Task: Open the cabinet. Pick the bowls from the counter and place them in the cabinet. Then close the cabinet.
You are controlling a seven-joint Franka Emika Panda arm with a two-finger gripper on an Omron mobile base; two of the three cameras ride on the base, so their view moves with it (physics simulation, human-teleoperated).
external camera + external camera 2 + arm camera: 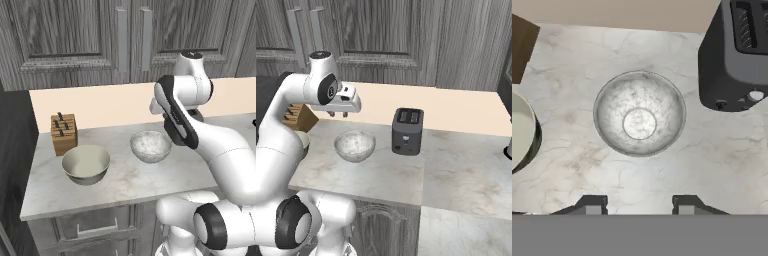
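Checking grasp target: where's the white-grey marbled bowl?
The white-grey marbled round bowl sits upright on the marble counter, between the beige-olive bowl and black toaster, below the end effector.

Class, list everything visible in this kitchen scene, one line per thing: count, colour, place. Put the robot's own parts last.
grey wood-grain wall cabinet: one, two panelled doors shut, above the counter.
light grey marble-look counter: one, atop grey drawer fronts.
white-grey speckled bowl: one, mid-counter, below the gripper.
beige-olive bowl with cream inside: one, left of the speckled bowl.
brown wooden knife block: one, back left of counter.
dark grey two-slot toaster: one, right of the speckled bowl.
white arm with dark joints: one, rising over the counter.
gripper: one, dark tips apart, holding nothing.
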